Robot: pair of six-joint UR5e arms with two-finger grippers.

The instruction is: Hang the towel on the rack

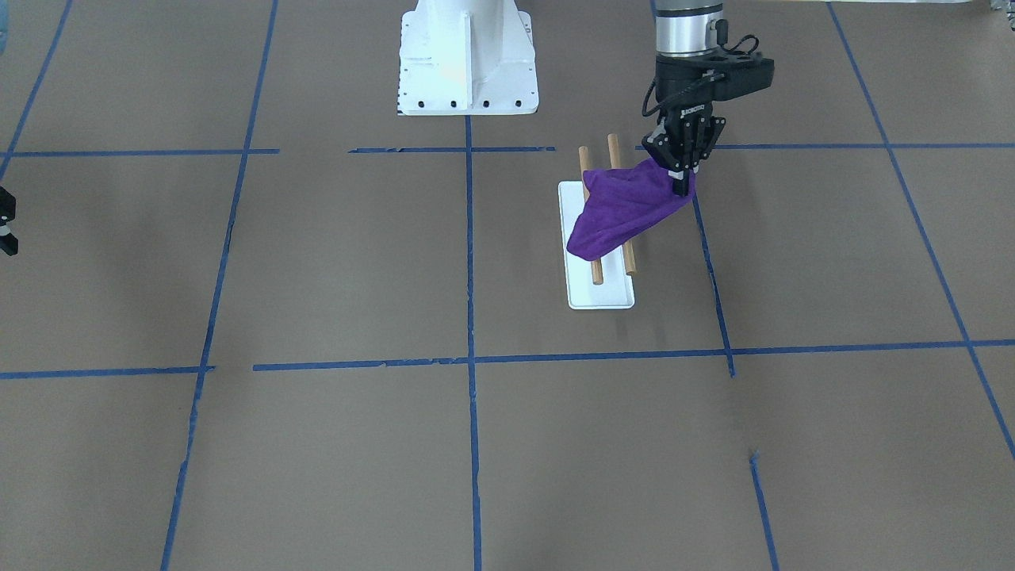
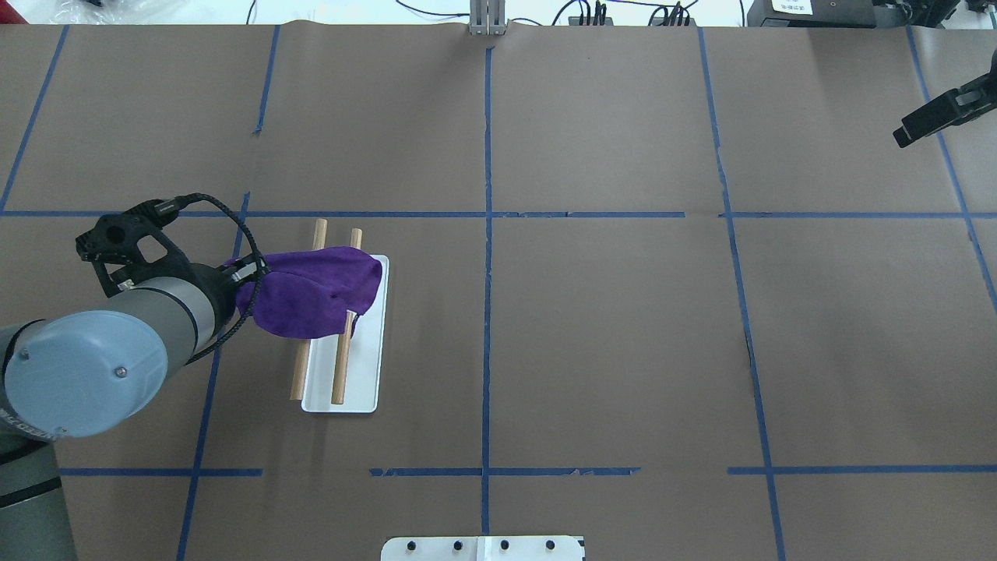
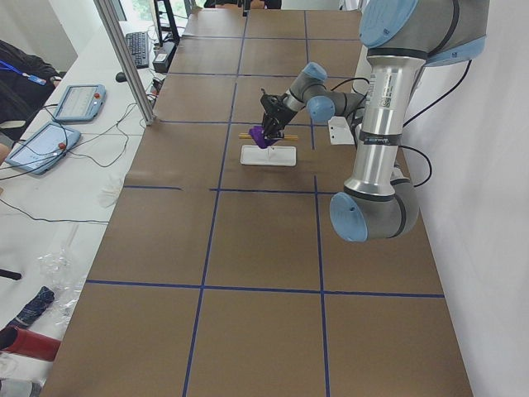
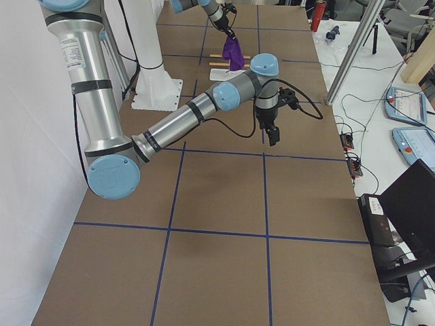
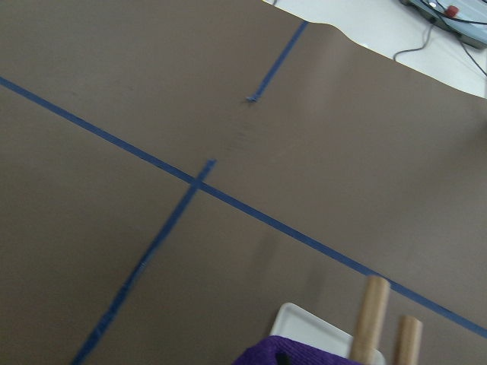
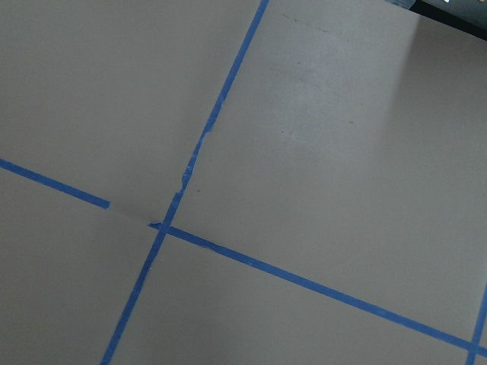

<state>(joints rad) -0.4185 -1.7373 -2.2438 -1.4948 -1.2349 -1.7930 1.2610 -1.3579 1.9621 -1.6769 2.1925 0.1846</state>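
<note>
Left pincer (image 1: 682,181) clenched tight on a corner of the purple towel (image 1: 618,214), upper right of centre in the front view. The cloth drapes across both rods of the rack (image 1: 600,295). Right pincer (image 2: 935,117) sits at the upper-right edge overhead, empty, and I can't tell whether it's open or closed.

The table (image 2: 623,351) is seen steeply from behind the robot's base (image 1: 468,59), from across it, and lengthwise from both ends; the rack (image 1: 603,295) is shared by all four.

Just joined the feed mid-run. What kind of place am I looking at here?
Most likely a robotics lab workcell: a paper-covered table gridded with blue tape, teach pendants on the side bench, and the left end effector holding a purple towel over a small rack.
</note>
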